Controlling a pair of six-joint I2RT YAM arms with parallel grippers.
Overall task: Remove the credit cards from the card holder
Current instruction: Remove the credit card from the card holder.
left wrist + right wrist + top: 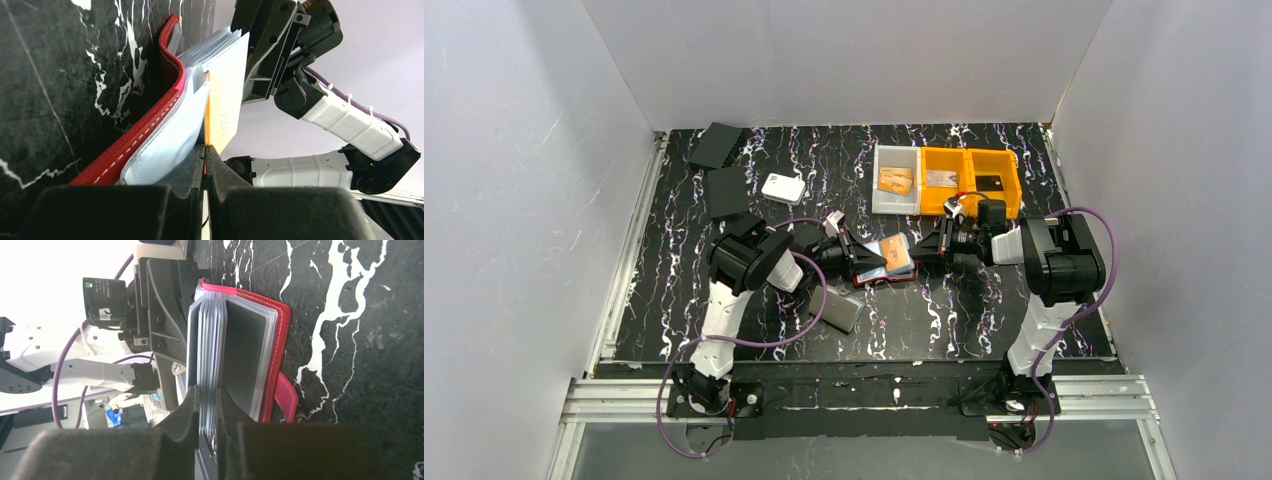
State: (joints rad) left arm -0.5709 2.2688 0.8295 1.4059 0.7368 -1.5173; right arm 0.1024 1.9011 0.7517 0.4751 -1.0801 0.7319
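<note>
Dark red leather booklet card holder [886, 265] lies open at the middle of the black white-veined counter [964, 310]. Left pincer [206, 150] clenched on the edge of a thin orange-gold plastic credit card sticking out of 1 clear sleeve page of the card holder. Right pincer [208, 412] straddles the sleeve-page stack, jaws narrow; cannot tell if it grips.

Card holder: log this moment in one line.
card holder: open, on table | left claw: shut on credit card edge | right claw: straddling sleeve pages, grip unclear
</note>
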